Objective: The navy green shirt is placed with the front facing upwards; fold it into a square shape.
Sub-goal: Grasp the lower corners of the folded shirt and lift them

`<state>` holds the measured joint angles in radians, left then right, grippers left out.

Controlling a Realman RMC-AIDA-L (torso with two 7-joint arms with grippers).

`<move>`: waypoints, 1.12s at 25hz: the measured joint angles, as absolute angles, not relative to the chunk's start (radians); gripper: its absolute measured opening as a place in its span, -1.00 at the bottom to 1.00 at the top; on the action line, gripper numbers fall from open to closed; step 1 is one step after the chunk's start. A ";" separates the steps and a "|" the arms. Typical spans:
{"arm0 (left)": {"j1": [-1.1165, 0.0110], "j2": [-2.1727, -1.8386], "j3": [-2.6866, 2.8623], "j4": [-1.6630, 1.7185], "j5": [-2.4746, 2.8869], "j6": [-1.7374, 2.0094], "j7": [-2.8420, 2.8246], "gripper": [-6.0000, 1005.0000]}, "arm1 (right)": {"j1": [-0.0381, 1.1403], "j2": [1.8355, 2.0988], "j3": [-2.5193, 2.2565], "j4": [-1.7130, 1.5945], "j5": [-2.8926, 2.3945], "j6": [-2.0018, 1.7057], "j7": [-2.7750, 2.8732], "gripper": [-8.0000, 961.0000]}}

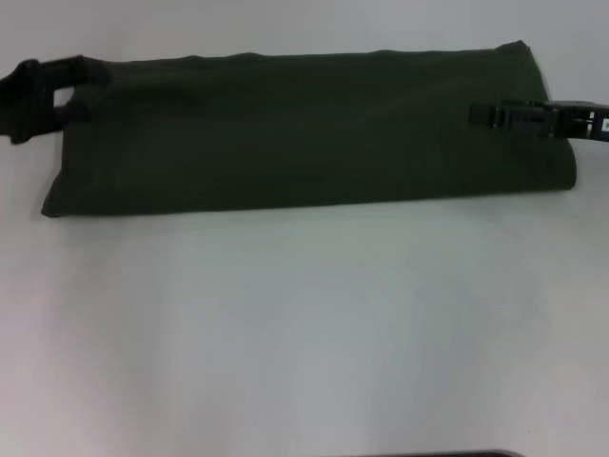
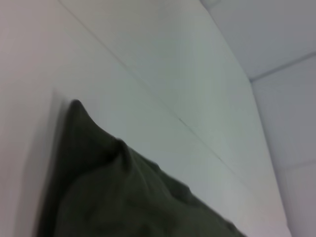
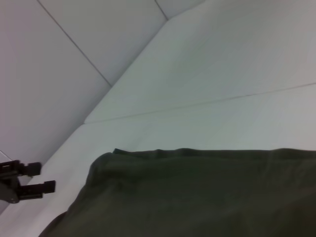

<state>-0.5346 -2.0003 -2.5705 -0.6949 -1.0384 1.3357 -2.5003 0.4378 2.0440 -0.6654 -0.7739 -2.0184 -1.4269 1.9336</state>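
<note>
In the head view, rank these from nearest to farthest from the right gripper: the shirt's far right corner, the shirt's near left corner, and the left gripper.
From the right gripper, which reaches in over the right end of the navy green shirt:
1. The shirt's far right corner, just beyond it.
2. The left gripper, at the left end.
3. The shirt's near left corner, across the shirt.

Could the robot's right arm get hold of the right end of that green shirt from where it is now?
Probably yes. The right gripper already sits over the right end of the navy green shirt, and nothing lies between them on the white table.
</note>
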 joint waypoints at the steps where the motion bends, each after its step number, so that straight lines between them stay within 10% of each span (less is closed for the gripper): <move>1: -0.547 -2.014 -2.568 -0.686 -1.039 1.290 -2.497 0.41 | 0.440 2.043 -0.665 -0.769 -2.019 -1.420 1.932 0.93; 28: -0.678 -2.069 -2.334 -0.561 -1.029 0.741 -2.489 0.41 | 0.441 2.039 -0.643 -0.732 -2.019 -1.401 1.947 0.93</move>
